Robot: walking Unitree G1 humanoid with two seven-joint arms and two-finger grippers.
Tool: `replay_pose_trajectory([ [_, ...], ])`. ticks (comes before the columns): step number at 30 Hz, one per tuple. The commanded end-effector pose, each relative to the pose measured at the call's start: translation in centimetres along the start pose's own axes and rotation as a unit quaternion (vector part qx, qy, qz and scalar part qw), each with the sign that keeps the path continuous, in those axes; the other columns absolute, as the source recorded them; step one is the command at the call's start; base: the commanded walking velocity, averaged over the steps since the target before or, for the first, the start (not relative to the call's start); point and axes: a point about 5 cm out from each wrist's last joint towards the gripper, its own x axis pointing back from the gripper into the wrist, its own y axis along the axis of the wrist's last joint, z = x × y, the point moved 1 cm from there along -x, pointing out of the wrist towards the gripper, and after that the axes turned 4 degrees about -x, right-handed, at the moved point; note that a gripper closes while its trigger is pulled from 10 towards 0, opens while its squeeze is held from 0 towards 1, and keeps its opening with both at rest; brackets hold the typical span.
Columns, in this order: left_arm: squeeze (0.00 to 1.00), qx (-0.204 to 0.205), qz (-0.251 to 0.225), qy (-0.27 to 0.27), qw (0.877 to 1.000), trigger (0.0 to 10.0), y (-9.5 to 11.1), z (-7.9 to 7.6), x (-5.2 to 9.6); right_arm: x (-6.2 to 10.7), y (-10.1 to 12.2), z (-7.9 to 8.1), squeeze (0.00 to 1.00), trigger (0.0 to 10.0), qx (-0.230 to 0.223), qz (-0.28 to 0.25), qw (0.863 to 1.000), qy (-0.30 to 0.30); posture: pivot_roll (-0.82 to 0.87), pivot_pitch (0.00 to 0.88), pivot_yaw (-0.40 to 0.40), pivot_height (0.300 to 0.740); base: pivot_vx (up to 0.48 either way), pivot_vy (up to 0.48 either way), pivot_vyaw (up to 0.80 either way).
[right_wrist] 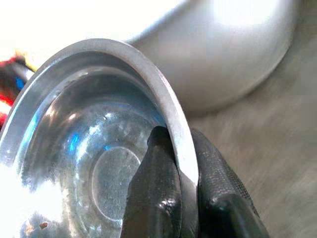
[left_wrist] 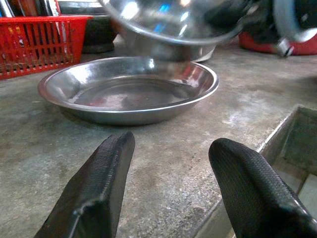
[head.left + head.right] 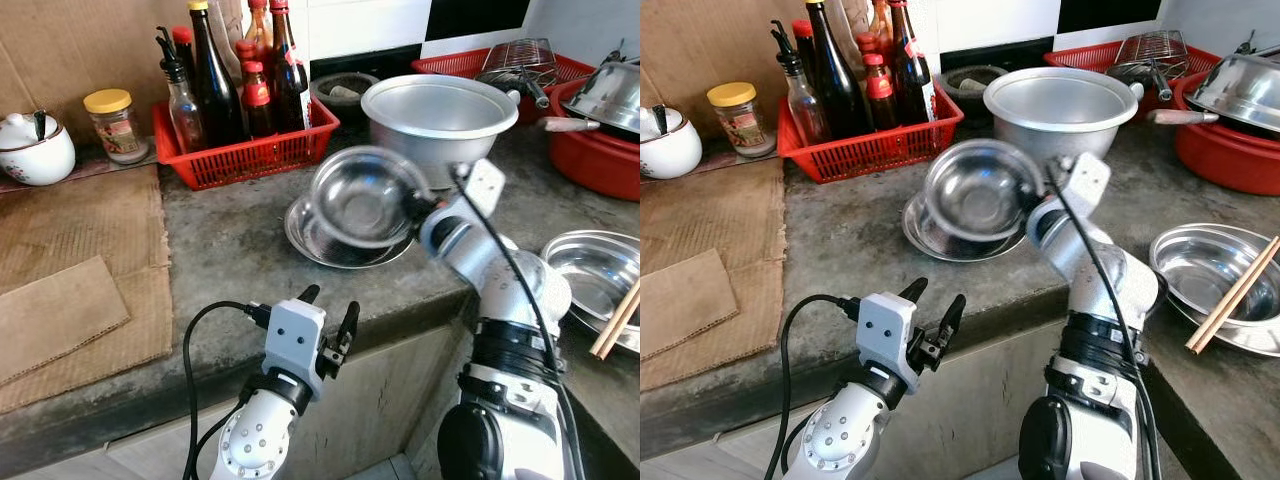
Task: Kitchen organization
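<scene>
Left tool (image 3: 333,310) idle; right tool (image 1: 179,163) pinches bowl (image 3: 362,196) rim.

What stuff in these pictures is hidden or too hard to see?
- Bottle labels: too small to read, head views.
- Shallow steel plate: mostly covered by the steel bowl held in the right pincer.
- Black pot: partly blocked by the big aluminium pot.
- Red basin: cut off by the frame edge.
- Left pincer: open, finger bases cropped, left wrist view.

Flattened cardboard (image 3: 70,300) on the counter, white lidded pot (image 3: 33,147), yellow-lidded jar (image 3: 113,124)
</scene>
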Motion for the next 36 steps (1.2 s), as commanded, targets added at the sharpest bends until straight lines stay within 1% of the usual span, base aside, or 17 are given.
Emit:
replay_pose_trajectory([
  [1,0.0,0.008,-0.001,0.001,1.0,10.0,0.0,-0.1,-0.1,0.7,-0.4,1.5,0.0,0.0,0.02,-0.031,0.999,0.031,0.09,0.09,-0.009,0.74,0.0,0.0,0.0],
  [3,0.0,0.007,-0.001,0.001,1.0,10.0,0.0,-0.1,-0.1,1.5,0.1,2.2,0.0,0.0,0.058,-0.066,0.995,0.053,0.09,0.089,-0.008,0.74,0.0,0.0,0.0],
  [6,0.0,0.008,-0.001,0.002,1.0,10.0,0.0,0.0,-0.1,2.6,0.6,3.0,0.0,0.0,0.09,-0.114,0.986,0.08,0.08,0.088,-0.006,0.74,0.0,0.0,0.0],
  [8,0.0,0.008,-0.002,0.001,1.0,10.0,0.0,-0.1,-0.1,3.4,0.5,3.0,0.0,0.0,0.12,-0.143,0.98,0.072,0.08,0.087,-0.009,0.74,0.0,0.0,0.0],
  [10,0.0,0.008,-0.002,0.001,1.0,10.0,0.1,-0.1,-0.1,3.9,0.6,3.0,0.0,0.0,0.132,-0.158,0.976,0.07,0.08,0.086,-0.008,0.74,0.0,0.0,0.0],
  [11,0.0,0.008,-0.003,0.003,1.0,10.0,0.1,0.0,-0.1,4.4,0.4,3.0,0.0,2.8,0.162,-0.17,0.969,0.072,0.08,0.086,-0.008,0.74,0.0,0.0,0.0],
  [12,0.0,0.008,-0.003,0.003,1.0,10.0,0.2,0.0,-0.1,4.5,0.4,3.0,0.0,2.8,0.172,-0.173,0.967,0.072,0.08,0.086,-0.008,0.74,0.0,0.0,0.0],
  [13,0.0,0.008,-0.005,0.003,1.0,10.0,0.2,0.0,-0.1,4.8,-0.1,2.9,0.0,10.0,0.198,-0.164,0.963,0.082,0.08,0.084,-0.003,0.74,0.0,0.0,0.0],
  [14,0.0,0.008,-0.005,0.003,1.0,10.0,0.2,0.0,-0.1,5.1,-0.1,2.9,0.0,10.0,0.219,-0.169,0.957,0.084,0.08,0.08,-0.004,0.74,0.0,0.0,0.0],
  [15,0.0,0.007,-0.007,0.003,1.0,10.0,0.3,0.0,-0.1,5.7,-0.2,2.9,0.0,10.0,0.241,-0.187,0.948,0.094,0.08,0.08,-0.003,0.74,0.0,0.0,0.0],
  [17,0.0,0.006,-0.008,0.003,1.0,10.0,0.4,0.0,-0.1,5.9,-0.3,2.8,0.0,10.0,0.242,-0.191,0.946,0.097,0.08,0.08,-0.003,0.74,0.0,0.0,0.0],
  [19,0.0,0.004,-0.017,0.009,1.0,10.0,0.6,0.3,-0.2,6.8,-0.6,2.8,0.0,10.0,0.249,-0.205,0.94,0.111,0.08,0.075,-0.004,0.74,0.0,0.0,0.0],
  [22,0.0,0.004,-0.026,0.014,1.0,10.0,0.9,0.5,-0.2,7.2,-0.8,3.0,0.0,10.0,0.245,-0.212,0.938,0.124,0.08,0.075,-0.004,0.74,0.0,0.0,0.0],
  [24,0.0,-0.005,-0.039,0.015,0.999,10.0,1.5,0.5,-0.4,7.4,-0.8,3.1,0.0,10.0,0.249,-0.22,0.934,0.128,0.08,0.068,-0.003,0.74,0.0,0.0,0.0],
  [26,0.0,-0.008,-0.057,0.024,0.998,10.0,2.2,0.8,-0.5,7.7,-1.1,3.3,0.0,10.0,0.264,-0.226,0.927,0.142,0.08,0.06,0.001,0.74,0.0,0.0,0.0],
  [31,0.0,-0.018,-0.064,0.023,0.998,10.0,2.4,0.9,-0.5,7.8,-1.4,3.1,0.0,10.0,0.264,-0.226,0.927,0.139,0.08,0.055,0.003,0.74,0.0,0.0,0.0],
  [36,0.0,-0.026,-0.051,0.029,0.998,10.0,1.8,1.1,-0.3,7.9,-1.8,2.7,0.0,10.0,0.268,-0.223,0.928,0.135,0.08,0.047,0.003,0.74,-0.104,0.0,0.0],
])
